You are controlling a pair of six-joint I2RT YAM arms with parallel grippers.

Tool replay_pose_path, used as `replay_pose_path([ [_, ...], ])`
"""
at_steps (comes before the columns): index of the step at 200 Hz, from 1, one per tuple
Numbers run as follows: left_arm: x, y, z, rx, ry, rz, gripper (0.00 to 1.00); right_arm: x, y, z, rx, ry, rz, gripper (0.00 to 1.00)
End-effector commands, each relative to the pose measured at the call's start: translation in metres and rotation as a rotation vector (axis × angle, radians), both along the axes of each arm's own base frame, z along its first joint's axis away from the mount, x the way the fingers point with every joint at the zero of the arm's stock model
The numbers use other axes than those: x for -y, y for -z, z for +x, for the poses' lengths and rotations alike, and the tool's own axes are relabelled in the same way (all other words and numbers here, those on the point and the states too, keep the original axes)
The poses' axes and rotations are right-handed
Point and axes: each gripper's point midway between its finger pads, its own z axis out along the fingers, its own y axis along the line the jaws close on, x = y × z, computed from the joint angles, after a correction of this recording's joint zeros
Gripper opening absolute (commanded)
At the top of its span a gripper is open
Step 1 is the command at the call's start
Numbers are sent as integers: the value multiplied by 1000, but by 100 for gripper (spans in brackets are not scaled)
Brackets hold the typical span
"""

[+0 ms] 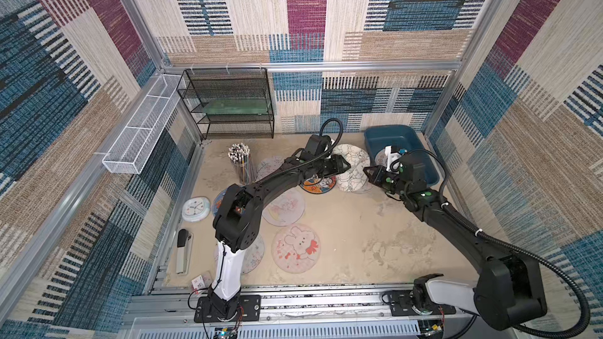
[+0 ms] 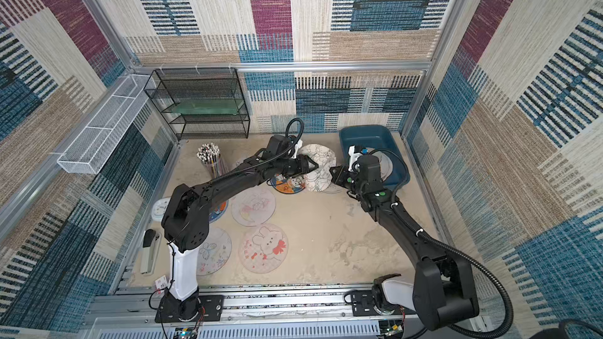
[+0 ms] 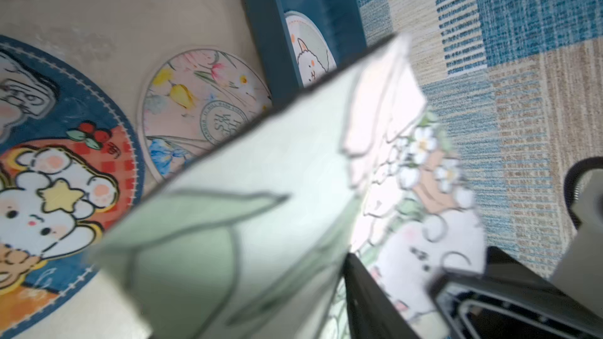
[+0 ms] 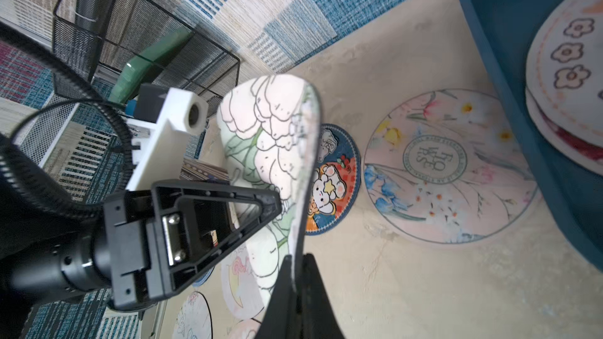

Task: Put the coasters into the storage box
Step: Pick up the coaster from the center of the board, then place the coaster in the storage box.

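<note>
The left gripper (image 1: 346, 165) opens to let go of a pale flower-print coaster (image 1: 354, 167) lifted above the table, tilted on its edge; the right gripper (image 1: 368, 172) closes its jaws on the opposite rim of the same coaster, as the right wrist view shows; the dark teal storage box (image 1: 378, 136) stands just beside, at the back right corner, with coasters already inside; a dark blue bunny coaster (image 1: 318, 184) and a pink tulip coaster (image 4: 447, 164) lie flat on the table below.
</note>
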Motion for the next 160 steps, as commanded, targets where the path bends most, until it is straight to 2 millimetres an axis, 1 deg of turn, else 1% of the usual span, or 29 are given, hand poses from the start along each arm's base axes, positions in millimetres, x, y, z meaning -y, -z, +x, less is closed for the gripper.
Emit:
replay_pose_path([
  [1,3,-7,-3,20,23,-22,56,6,-9,9,35,11,-29,0],
  [19,1,-5,-3,23,20,-11,58,10,-18,18,54,20,-32,0],
  [62,-6,-5,2,34,15,-24,64,13,-32,35,85,9,-34,0],
  [78,-9,-1,4,31,15,-25,67,15,-36,41,90,12,-39,0],
  [85,-11,1,6,29,12,-26,69,18,-38,45,94,19,-40,0],
  [102,-16,5,6,28,7,-28,71,23,-48,53,114,33,-42,0],
  [114,-18,6,5,36,4,-28,72,29,-55,61,129,48,-46,0],
  [126,-20,2,2,59,10,-42,73,36,-61,69,145,72,-54,0],
  [160,-24,-5,-11,108,47,-48,72,68,-73,94,202,169,-38,0],
])
